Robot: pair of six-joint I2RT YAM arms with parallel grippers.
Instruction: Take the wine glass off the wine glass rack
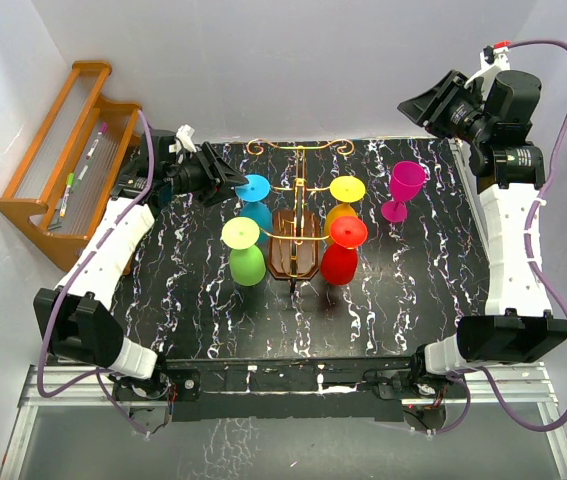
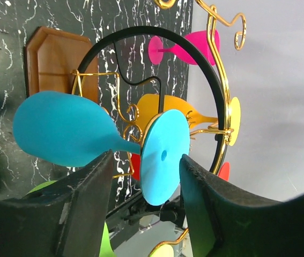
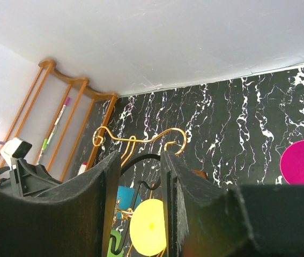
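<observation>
The wine glass rack (image 1: 296, 258) stands mid-table, with a dark brown base, a gold wire post and scroll arms. Several glasses hang on it upside down: a blue glass (image 1: 254, 190), a green one (image 1: 247, 262), an orange one (image 1: 347, 190) and a red one (image 1: 341, 258). My left gripper (image 1: 235, 181) is open beside the blue glass. In the left wrist view its fingers (image 2: 87, 198) straddle the blue glass's foot disc (image 2: 165, 155), with the bowl (image 2: 66, 128) to the left. My right gripper (image 1: 415, 106) is open, empty and raised at the far right; it also shows in the right wrist view (image 3: 140, 155).
A magenta glass (image 1: 403, 188) stands upright on the black marbled table (image 1: 193, 300), right of the rack. An orange-brown slatted shelf (image 1: 63, 170) holding pens leans at the far left. White walls enclose the back and sides.
</observation>
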